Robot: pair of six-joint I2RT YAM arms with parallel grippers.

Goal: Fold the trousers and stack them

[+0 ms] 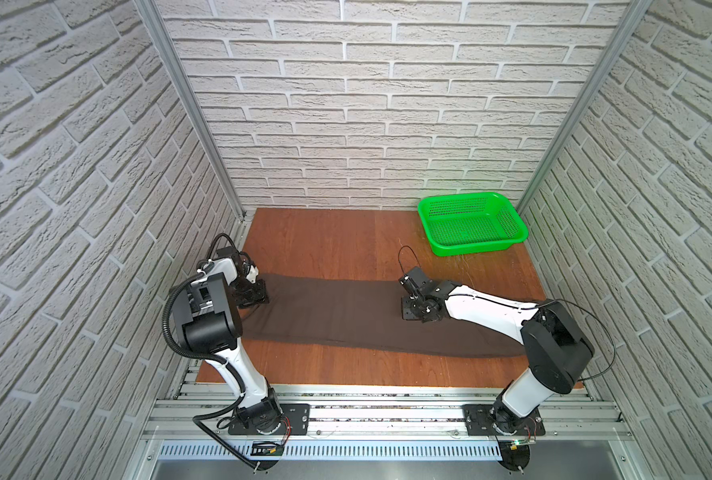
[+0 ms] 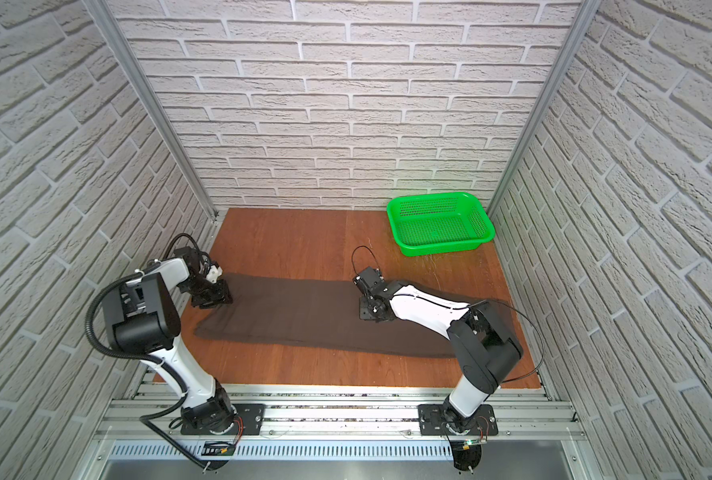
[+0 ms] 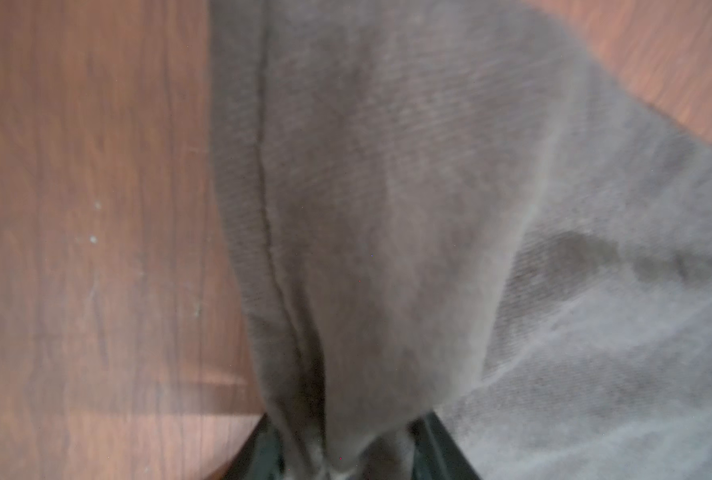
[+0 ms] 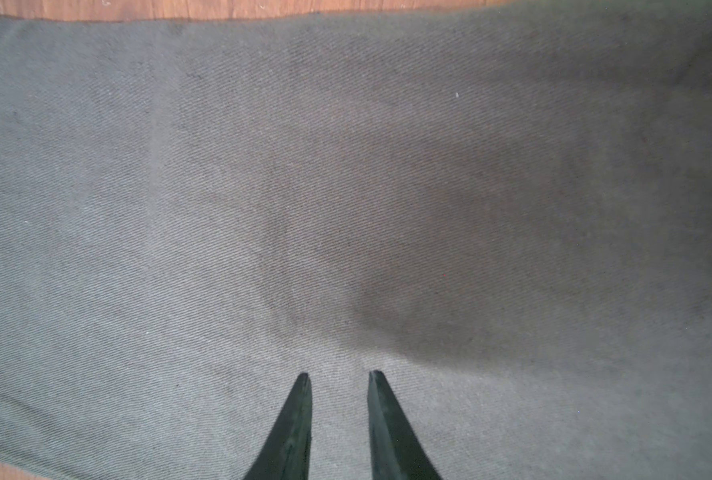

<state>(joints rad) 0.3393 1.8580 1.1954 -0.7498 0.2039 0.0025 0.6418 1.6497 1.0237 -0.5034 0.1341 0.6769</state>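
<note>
1 pair of dark brown trousers [image 1: 346,316] is laid out lengthwise across the wooden surface [image 1: 325,245]. Its left end is pinched by the left fingers [image 3: 441,453], fabric bunched between them; the right fingers [image 4: 296,428] are held slightly parted, tips on flat cloth, grasping nothing

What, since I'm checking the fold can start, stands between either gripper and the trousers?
Nothing visible. The left gripper has an end of the trousers bunched between its fingers; the right gripper, fingertips narrowly parted, sits right at the cloth mid-length. The green basket stands apart in the far corner.
</note>
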